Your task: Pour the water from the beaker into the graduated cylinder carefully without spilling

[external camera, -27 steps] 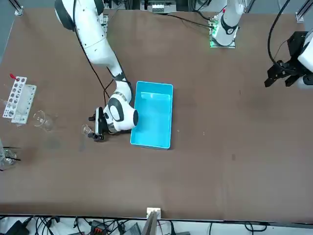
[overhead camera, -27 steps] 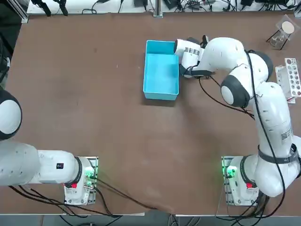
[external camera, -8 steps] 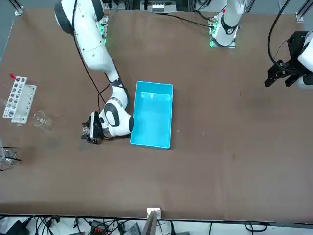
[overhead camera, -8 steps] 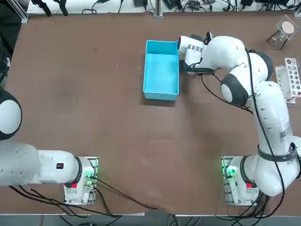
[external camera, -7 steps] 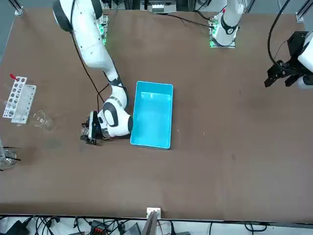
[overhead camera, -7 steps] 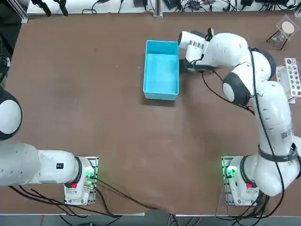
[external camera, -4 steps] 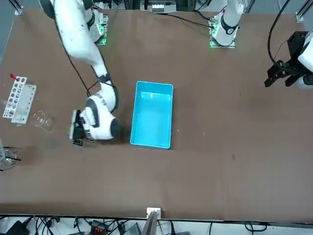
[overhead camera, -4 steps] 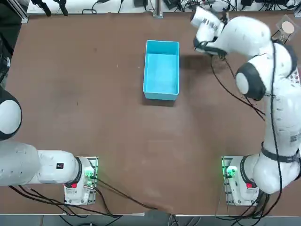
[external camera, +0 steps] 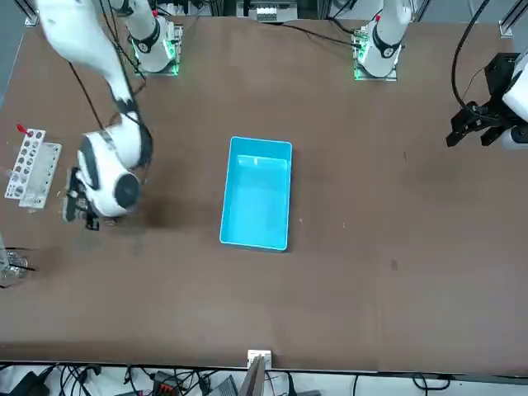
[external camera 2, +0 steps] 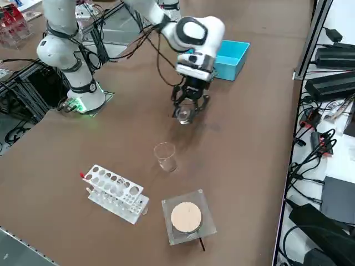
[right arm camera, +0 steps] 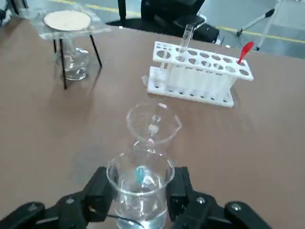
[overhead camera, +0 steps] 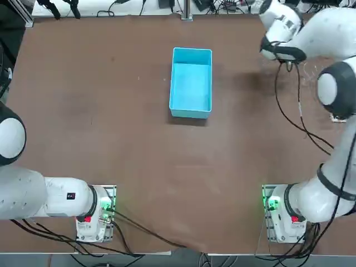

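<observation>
While our right gripper (right arm camera: 143,177) pinches the beaker (right arm camera: 142,202) between its fingers, clear liquid inside, we have the graduated cylinder (external camera 2: 166,157) near it on the table (external camera 2: 111,141). Past the cylinder we see the white holed rack (right arm camera: 190,90) and the round-topped stand (right arm camera: 66,21); our blue box (external camera 2: 232,58) lies on the gripper's other side.

Our arm (overhead camera: 314,41) is glossy white and rounded, ringed with dark grey bands at the joints; loose black cables (overhead camera: 276,89) trail along it. Our black, angular fingers (right arm camera: 99,198) carry small silvery screws (right arm camera: 200,200).
</observation>
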Available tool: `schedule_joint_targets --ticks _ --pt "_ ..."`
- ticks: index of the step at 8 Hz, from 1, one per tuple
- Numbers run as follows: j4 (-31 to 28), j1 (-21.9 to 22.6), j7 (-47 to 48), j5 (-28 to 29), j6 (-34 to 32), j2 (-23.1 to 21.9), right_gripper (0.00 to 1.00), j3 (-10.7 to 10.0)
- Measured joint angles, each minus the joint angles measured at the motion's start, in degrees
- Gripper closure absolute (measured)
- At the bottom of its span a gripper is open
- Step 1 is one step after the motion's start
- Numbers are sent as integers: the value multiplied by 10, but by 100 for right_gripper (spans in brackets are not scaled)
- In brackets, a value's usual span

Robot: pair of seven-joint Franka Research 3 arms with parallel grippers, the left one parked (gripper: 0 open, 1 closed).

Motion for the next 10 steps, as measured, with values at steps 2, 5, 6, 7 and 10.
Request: schedule_joint_targets --ticks 2,5,6,7,10 --pt "-26 -39 -30 1 48 -24 40 1" --pt "-38 -107 -64 25 108 -24 40 1" --pt "-40 -120 -89 56 122 -25 40 1" --pt "-41 -125 -119 92 126 -27 40 1" --pt "-41 -141 -175 149 126 -45 40 1"
